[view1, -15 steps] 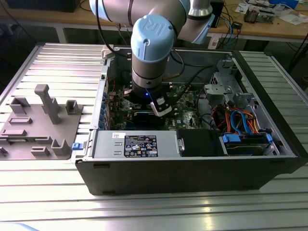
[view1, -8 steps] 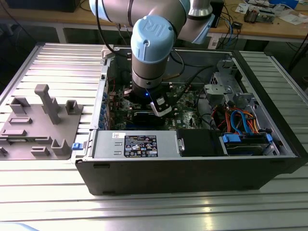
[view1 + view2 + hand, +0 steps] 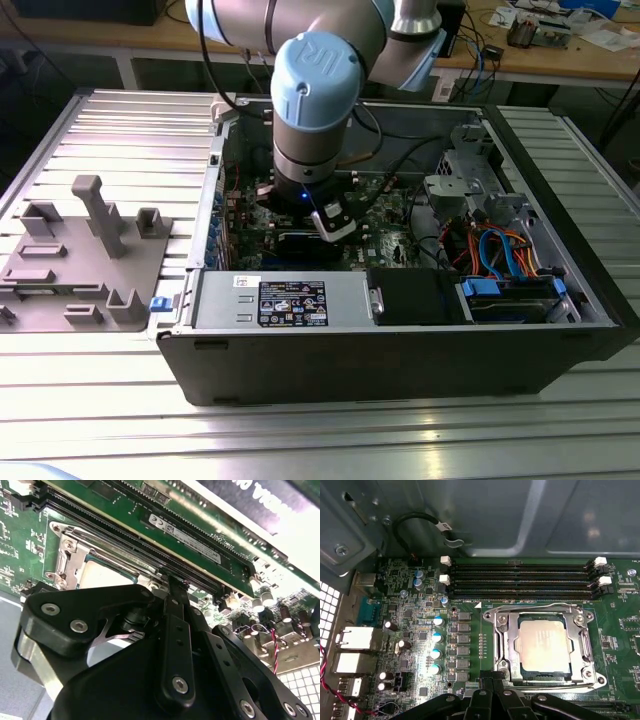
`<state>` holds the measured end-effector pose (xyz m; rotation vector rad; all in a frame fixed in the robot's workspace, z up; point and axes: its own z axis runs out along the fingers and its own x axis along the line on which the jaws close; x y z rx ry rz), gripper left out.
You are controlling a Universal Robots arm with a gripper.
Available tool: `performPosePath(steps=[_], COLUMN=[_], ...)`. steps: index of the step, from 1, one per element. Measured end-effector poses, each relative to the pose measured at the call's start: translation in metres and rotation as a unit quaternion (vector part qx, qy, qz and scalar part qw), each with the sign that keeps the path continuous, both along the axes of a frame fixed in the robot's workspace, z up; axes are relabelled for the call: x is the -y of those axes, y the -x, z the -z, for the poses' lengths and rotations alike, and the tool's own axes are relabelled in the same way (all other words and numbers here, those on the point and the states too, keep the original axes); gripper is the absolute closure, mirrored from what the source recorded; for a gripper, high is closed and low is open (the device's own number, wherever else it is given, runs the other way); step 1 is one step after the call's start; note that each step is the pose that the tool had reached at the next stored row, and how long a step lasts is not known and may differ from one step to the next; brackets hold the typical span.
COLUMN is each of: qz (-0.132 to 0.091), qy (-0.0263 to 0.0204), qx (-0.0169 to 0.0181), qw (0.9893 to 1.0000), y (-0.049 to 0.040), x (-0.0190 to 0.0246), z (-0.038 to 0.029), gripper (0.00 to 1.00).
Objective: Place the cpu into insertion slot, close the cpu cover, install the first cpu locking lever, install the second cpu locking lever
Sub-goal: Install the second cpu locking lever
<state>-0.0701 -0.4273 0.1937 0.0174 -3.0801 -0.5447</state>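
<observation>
Hovering low inside the open computer case, the gripper has its black fingers drawn together, clamped on nothing, at the edge of the insertion slot. Beyond them the cpu lies seated in the slot with the cpu cover shut flat over it. Farther off run the memory slots.
</observation>
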Motion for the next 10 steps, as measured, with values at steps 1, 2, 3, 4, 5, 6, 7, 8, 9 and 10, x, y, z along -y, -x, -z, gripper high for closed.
performPosePath(steps=[1,2,3,4,5,6,7,8,9,10], qz=[0.000,0.000,0.000,0.000,0.000,0.000,0.000,0.000,0.000,0.000], qy=[0.0000,0.0000,0.0000,0.0000,0.0000,-0.0001,-0.0001,-0.0001,0.0000,0.0000], qx=[0.0000,0.0000,0.0000,0.0000,0.0000,0.0000,0.0000,0.0000,0.0000,0.0000], qw=[1.0000,1.0000,1.0000,1.0000,1.0000,1.0000,1.0000,1.0000,1.0000,1.0000], y=[0.0001,0.0003,0.0005,0.0007,0.0009,0.0011,0.0012,0.0013,0.0013,0.0013], x=[-0.0001,-0.0002,-0.0003,-0.0005,-0.0006,-0.0007,-0.0007,-0.0009,-0.0009,-0.0010], z=[0.0001,0.0003,0.0004,0.0006,0.0006,0.0007,0.0007,0.0007,0.0006,0.0004], gripper=[0.89,0.89,0.89,0.89,0.89,0.89,0.89,0.89,0.89,0.89])
